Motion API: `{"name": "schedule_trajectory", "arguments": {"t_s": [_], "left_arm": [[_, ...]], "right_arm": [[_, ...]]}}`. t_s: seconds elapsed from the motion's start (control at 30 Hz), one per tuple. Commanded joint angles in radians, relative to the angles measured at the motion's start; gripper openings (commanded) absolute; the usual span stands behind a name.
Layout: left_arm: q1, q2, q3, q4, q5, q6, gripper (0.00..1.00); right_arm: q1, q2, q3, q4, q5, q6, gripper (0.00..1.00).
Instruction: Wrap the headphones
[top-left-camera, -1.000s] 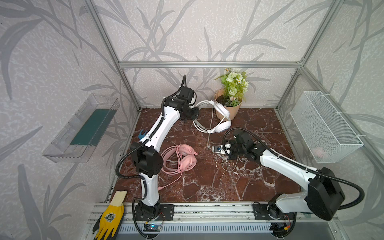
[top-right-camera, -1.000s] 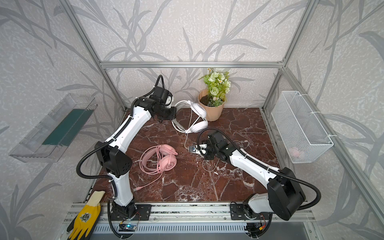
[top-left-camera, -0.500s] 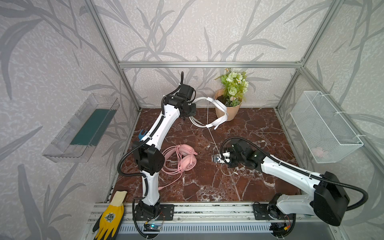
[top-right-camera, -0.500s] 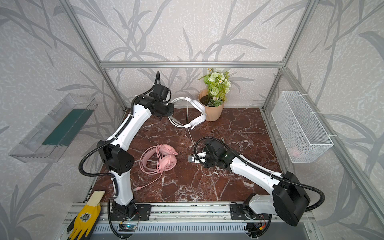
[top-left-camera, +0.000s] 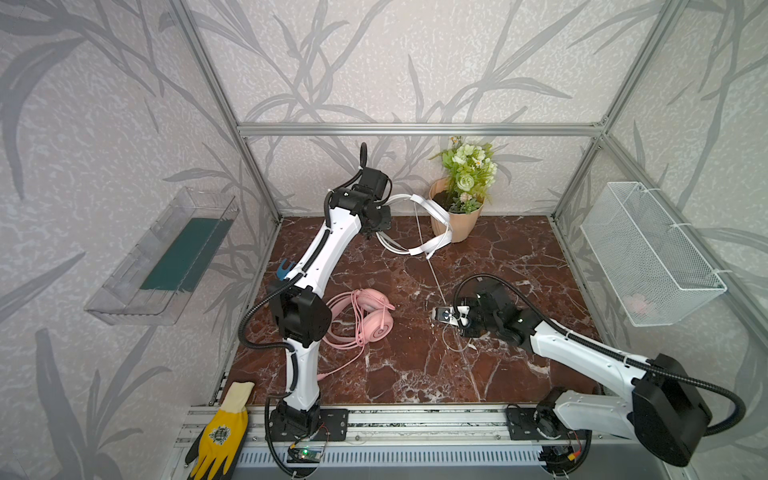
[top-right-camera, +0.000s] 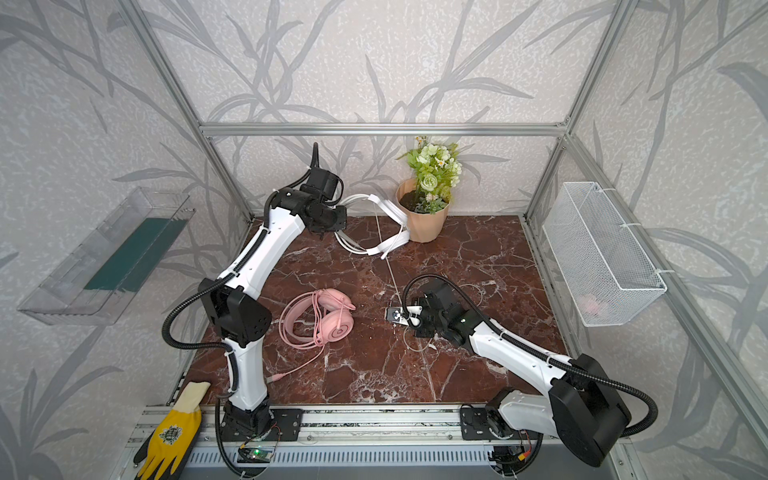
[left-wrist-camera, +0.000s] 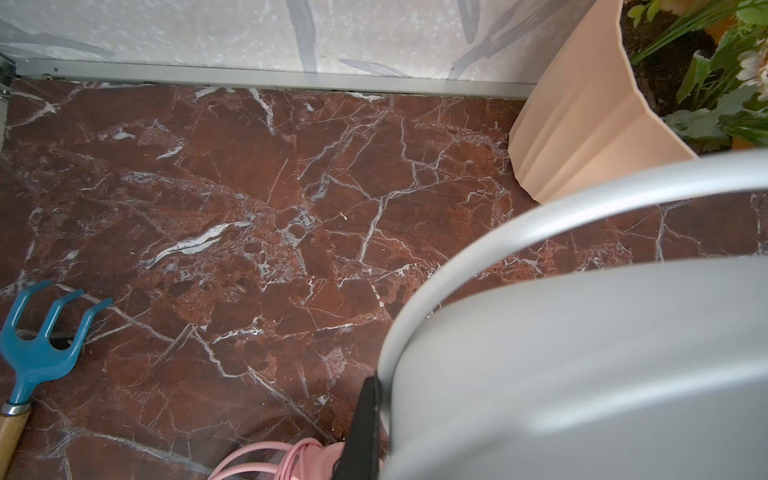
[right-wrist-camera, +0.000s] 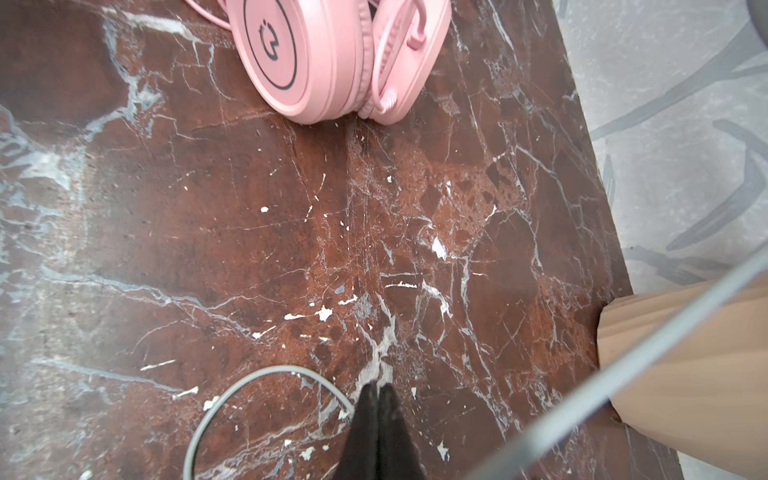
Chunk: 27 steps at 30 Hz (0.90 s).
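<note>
**Fingers.** The left fingers (left-wrist-camera: 365, 415) are closed on the white headphones (top-left-camera: 434, 210). One black finger shows hard against the pale shell in the left wrist view. The right fingers (right-wrist-camera: 370, 424) are pressed together. The white cable (right-wrist-camera: 282, 368) curves in to their tips, so they appear to pinch it, though the contact point itself is hidden.

**Held items.** The white headphones hang clear of the desk (top-left-camera: 415, 374), just in front of the flower pot (top-left-camera: 459, 226). The ear cups' end overlaps the pot's left side in both top views. From the headphones the white cable runs in a straight, taut line away from the pot to the right fingers, which sit low over the desk, well apart from the pot. Beyond the pinch, slack cable lies on the desk in a loose loop.

**Other item.** The pink headphones (top-left-camera: 376, 320) lie flat on the desk, well apart from the pot. Their cable is looped about them and the plug end trails loose.

**Step in hand.** This appears to be the winding of the white cable. One arm presents the headphones and the other tensions the cable.

**Next move.**
1. Lay the taut run around the headband or cups, either by circling the right fingers or by turning the headphones.
2. Keep light tension so that turns do not slip.
3. Let the slack loop feed freely.
4. Keep the swing clear of the flower pot and its leaves.
</note>
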Motion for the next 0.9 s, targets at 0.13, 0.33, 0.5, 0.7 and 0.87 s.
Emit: {"name": "schedule_trajectory", "arguments": {"t_s": [0.13, 0.33, 0.5, 0.7, 0.87], "left_arm": [[0.034, 0.007, 0.097, 0.095, -0.115, -0.090, 0.00], [0.034, 0.027, 0.110, 0.111, -0.109, -0.129, 0.00], [0.036, 0.049, 0.152, 0.116, -0.079, -0.155, 0.00], [0.036, 0.050, 0.187, 0.108, -0.049, -0.153, 0.00], [0.037, 0.039, 0.186, 0.110, -0.051, -0.154, 0.00]], "right_arm": [[-0.005, -0.108, -0.073, -0.093, -0.105, 0.068, 0.02], [-0.003, -0.105, -0.062, -0.096, -0.188, 0.100, 0.12], [0.000, -0.074, -0.077, -0.026, -0.226, 0.141, 0.13], [-0.003, -0.031, -0.089, 0.058, -0.195, 0.166, 0.07], [-0.003, 0.015, -0.055, -0.005, -0.196, 0.135, 0.09]]}}
